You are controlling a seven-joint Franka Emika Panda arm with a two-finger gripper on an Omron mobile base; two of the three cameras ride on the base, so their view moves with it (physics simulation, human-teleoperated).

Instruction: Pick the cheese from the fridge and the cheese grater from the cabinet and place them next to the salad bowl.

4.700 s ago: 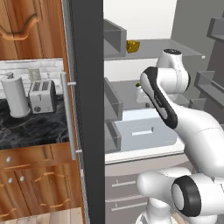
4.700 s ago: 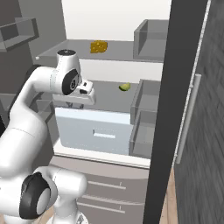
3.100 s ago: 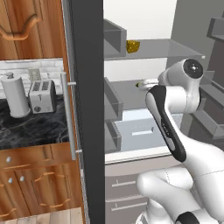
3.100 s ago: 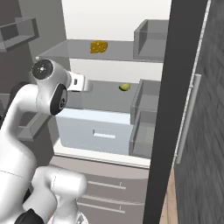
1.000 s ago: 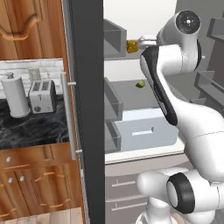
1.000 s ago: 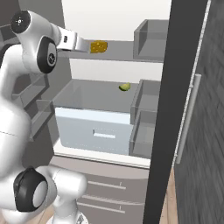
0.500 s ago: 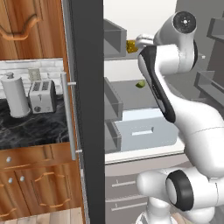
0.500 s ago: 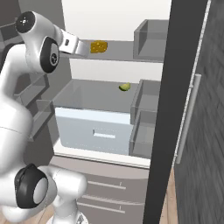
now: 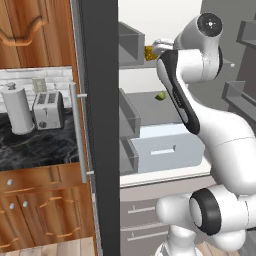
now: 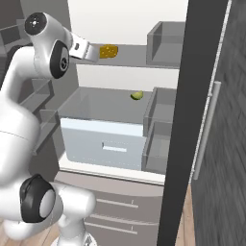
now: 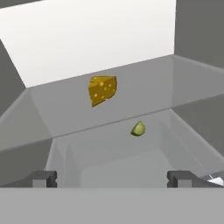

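The fridge stands open, its dark door [image 9: 99,125] swung to the left. On its upper shelf [image 10: 129,60] lies the cheese [image 10: 108,51], a yellow chunk with holes, half hidden behind the hand in the left base view [image 9: 148,52]. My gripper [image 10: 93,54] is at shelf height just short of the cheese, open, with nothing between its fingers. In the hand view the cheese [image 11: 102,89] lies ahead and above the gripper [image 11: 113,179]. The reddish arch-carved cabinet [image 9: 25,30] is shut. The cheese grater is hidden and the salad bowl is out of view.
A small green fruit [image 10: 137,96] lies on the lower shelf above the pale drawer [image 10: 103,141]. Grey door bins [image 10: 166,36] line the fridge's right side. A toaster [image 9: 47,109] and paper towel roll [image 9: 17,115] stand on the dark counter left of the door.
The arm rose from drawer level to the top shelf, and over the last second the hand edged closer to the cheese. The jaws stayed open.
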